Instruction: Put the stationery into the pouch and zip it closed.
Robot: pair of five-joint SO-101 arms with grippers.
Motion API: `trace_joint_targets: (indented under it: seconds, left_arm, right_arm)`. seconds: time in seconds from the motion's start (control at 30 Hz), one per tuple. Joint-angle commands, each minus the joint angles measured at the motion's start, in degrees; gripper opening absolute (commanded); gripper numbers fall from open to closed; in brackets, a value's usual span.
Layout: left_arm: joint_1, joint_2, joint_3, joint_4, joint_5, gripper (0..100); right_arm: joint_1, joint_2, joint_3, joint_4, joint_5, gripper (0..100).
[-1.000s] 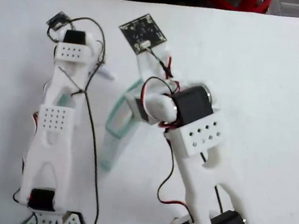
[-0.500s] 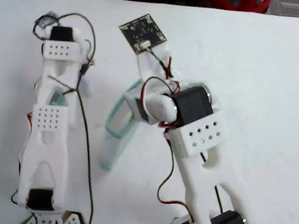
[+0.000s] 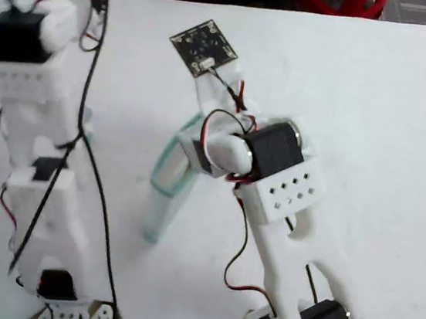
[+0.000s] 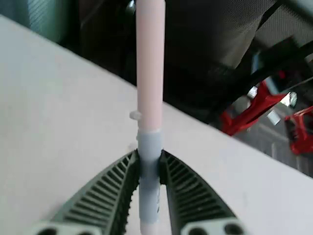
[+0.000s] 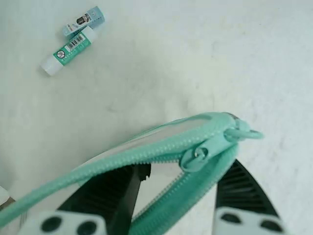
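Note:
My left gripper (image 4: 149, 193) is shut on a pen (image 4: 150, 98) with a pale pink barrel and a grey-blue grip, held up above the table and pointing away from the wrist. In the high view the left arm (image 3: 30, 67) is raised at the table's far left. A clear pouch with a teal zipper edge (image 3: 165, 181) stands on its side mid-table. My right gripper (image 5: 181, 183) is open at the pouch's rim (image 5: 146, 149) close to the zipper pull (image 5: 195, 157), and the mouth gapes open beside it. A glue stick (image 5: 66, 49) and a small blue tube (image 5: 84, 20) lie on the table beyond the pouch.
The white table (image 3: 374, 109) stretches bare to the right and back. Black cables (image 3: 105, 216) hang between the two arms. A camera board (image 3: 203, 47) juts out above the right wrist. Dark and red furniture (image 4: 254, 107) stands past the far edge.
The left arm has risen from low over the table and swung toward the far left corner, carrying the pen up. The right arm and the pouch have stayed still.

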Motion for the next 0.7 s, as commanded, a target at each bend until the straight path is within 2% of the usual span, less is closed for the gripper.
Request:
trace_joint_targets:
  seconds: [0.0, 0.13, 0.33, 0.67]
  left_arm:
    - [4.2, -14.9, -1.8, 0.3, -4.6, 2]
    - [10.7, -26.1, -1.8, 0.3, -10.4, 2]
    - [15.1, -37.8, 2.5, 0.3, -11.2, 2]
    - [20.8, -65.8, 40.9, -0.3, -11.3, 2]
  right_arm:
    - [-0.7, 0.5, 0.4, -0.1, -0.4, 19.5]
    - [-0.7, 0.1, 0.4, 0.0, -0.4, 19.5]
    - [-0.7, 0.5, 0.7, -0.2, -0.4, 19.4]
    - [-0.7, 0.5, 1.1, -0.6, -0.4, 19.4]
